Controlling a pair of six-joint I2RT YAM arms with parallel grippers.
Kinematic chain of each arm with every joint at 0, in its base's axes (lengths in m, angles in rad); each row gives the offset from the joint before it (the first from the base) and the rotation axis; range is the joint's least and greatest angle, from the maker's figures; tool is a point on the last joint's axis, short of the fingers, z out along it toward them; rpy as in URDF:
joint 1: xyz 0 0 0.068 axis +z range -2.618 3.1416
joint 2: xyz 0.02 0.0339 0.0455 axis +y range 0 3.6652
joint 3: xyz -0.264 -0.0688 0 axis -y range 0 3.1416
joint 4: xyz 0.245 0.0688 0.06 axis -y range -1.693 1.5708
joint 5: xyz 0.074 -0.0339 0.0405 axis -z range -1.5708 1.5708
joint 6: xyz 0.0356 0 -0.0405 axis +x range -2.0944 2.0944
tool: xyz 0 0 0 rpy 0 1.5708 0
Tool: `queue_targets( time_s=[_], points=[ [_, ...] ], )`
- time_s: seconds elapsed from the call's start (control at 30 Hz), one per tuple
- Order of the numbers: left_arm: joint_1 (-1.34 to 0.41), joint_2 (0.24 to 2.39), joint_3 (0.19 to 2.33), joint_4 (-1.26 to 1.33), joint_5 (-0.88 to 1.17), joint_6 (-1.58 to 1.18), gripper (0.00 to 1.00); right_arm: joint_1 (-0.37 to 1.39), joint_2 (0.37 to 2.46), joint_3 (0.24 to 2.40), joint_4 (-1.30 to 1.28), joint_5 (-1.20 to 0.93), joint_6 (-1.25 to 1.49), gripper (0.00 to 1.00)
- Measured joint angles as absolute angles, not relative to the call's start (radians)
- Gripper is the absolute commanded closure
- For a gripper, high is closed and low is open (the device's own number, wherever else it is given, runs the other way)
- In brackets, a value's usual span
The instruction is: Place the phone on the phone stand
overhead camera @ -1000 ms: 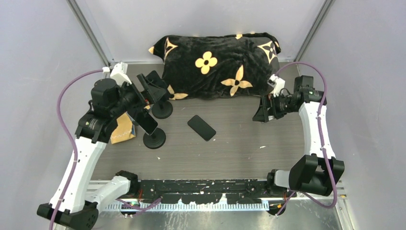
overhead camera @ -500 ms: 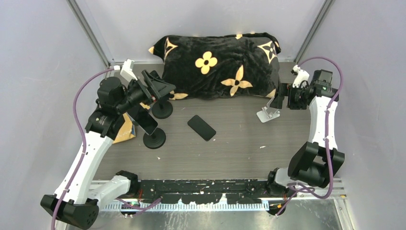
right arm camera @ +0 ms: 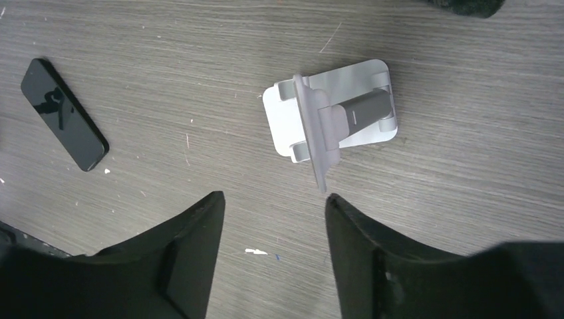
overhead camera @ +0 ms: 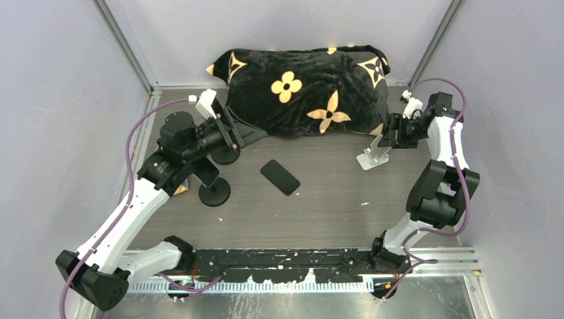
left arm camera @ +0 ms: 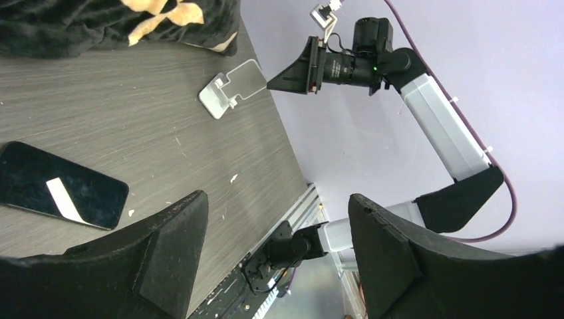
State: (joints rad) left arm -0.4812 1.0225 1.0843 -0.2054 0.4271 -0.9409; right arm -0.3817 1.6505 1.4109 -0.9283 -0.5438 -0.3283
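A black phone (overhead camera: 280, 177) lies flat on the wooden table near the middle; it also shows in the left wrist view (left arm camera: 60, 194) and the right wrist view (right arm camera: 64, 114). A small silver phone stand (overhead camera: 372, 156) sits at the right, also seen in the left wrist view (left arm camera: 230, 88) and in the right wrist view (right arm camera: 332, 117). My right gripper (overhead camera: 384, 138) hovers open and empty just above the stand. My left gripper (overhead camera: 247, 131) is open and empty, raised at the left, up and left of the phone.
A black pillow with gold flowers (overhead camera: 302, 92) fills the back of the table. Two black round-based stands (overhead camera: 214, 191) (overhead camera: 225, 151) sit under my left arm, one holding a dark phone. A tan item (overhead camera: 179, 189) lies at the left edge.
My right gripper has let go of the silver stand and drawn back to the right, leaving it on the table. My left arm has swung right, toward the middle.
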Motion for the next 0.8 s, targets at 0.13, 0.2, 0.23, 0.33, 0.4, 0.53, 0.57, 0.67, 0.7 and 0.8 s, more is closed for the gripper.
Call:
queue_targets(
  time_s=[0.13, 0.2, 0.23, 0.33, 0.4, 0.53, 0.57, 0.67, 0.7, 0.8],
  points=[
    [-0.508, 1.033, 1.077, -0.19, 0.411, -0.943, 0.23, -0.382, 1.699, 1.433, -0.942, -0.544, -0.359, 0.56],
    [-0.514, 1.037, 1.076, -0.187, 0.41, -0.944, 0.23, -0.382, 1.714, 1.44, -0.949, -0.544, -0.373, 0.61],
    [-0.516, 1.039, 1.074, -0.184, 0.407, -0.944, 0.23, -0.382, 1.718, 1.443, -0.952, -0.544, -0.383, 0.64],
    [-0.517, 1.04, 1.074, -0.182, 0.403, -0.943, 0.23, -0.388, 1.718, 1.444, -0.965, -0.545, -0.411, 0.71],
    [-0.517, 1.04, 1.074, -0.179, 0.4, -0.942, 0.23, -0.388, 1.723, 1.447, -0.977, -0.546, -0.435, 0.75],
    [-0.517, 1.04, 1.074, -0.174, 0.393, -0.941, 0.24, -0.389, 1.746, 1.473, -1.005, -0.546, -0.485, 0.81],
    [-0.517, 1.04, 1.074, -0.175, 0.393, -0.94, 0.24, -0.389, 1.752, 1.48, -1.011, -0.546, -0.495, 0.83],
    [-0.517, 1.04, 1.074, -0.174, 0.393, -0.94, 0.24, -0.389, 1.781, 1.503, -1.029, -0.546, -0.527, 0.91],
    [-0.517, 1.04, 1.074, -0.174, 0.393, -0.94, 0.24, -0.389, 1.787, 1.506, -1.033, -0.547, -0.533, 0.98],
    [-0.517, 1.04, 1.074, -0.173, 0.393, -0.939, 0.24, -0.39, 1.799, 1.522, -1.057, -0.551, -0.556, 0.99]
  ],
)
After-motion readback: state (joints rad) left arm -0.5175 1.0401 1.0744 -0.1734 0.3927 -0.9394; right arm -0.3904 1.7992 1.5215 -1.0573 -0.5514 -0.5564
